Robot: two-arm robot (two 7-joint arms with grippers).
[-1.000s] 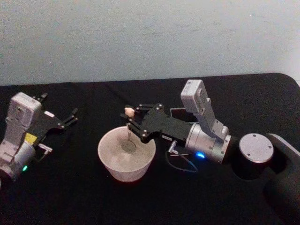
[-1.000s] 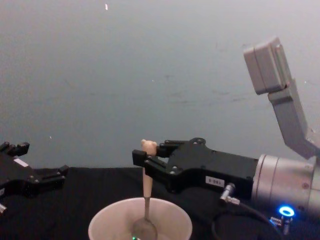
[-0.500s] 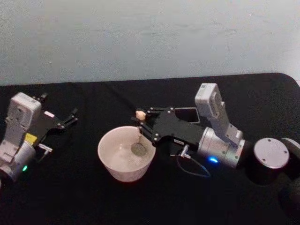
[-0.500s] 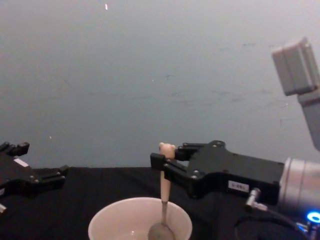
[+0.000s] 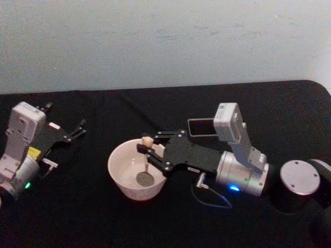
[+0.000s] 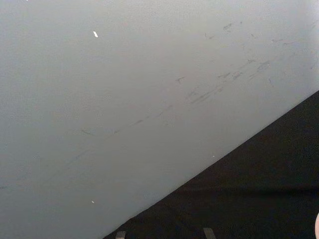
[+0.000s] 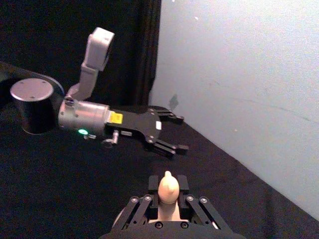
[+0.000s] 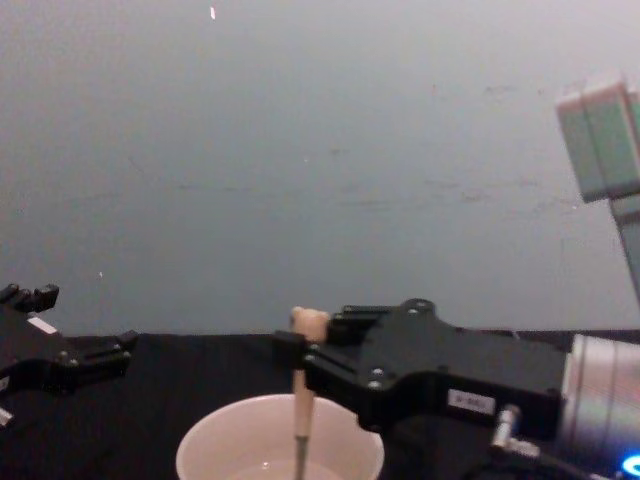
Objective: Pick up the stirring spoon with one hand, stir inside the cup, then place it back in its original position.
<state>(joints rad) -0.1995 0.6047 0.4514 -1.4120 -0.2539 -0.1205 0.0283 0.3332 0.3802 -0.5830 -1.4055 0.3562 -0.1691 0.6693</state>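
A matt, faintly scuffed blue-grey wall (image 5: 155, 41) backs a table (image 5: 77, 217) draped in black cloth. The right gripper (image 5: 147, 150), black plate linkage on a silver wrist, reaches over the cup (image 5: 122, 182), its fingers clamped on the stirring spoon (image 5: 145, 168). The left gripper (image 5: 66, 117) rests at the table's left, fingers apart. The cup is smooth, round and cream. Behind the right arm stands the dark square holder (image 5: 200, 127). The spoon stands near upright, bear head up and shiny bowl down inside the cup.
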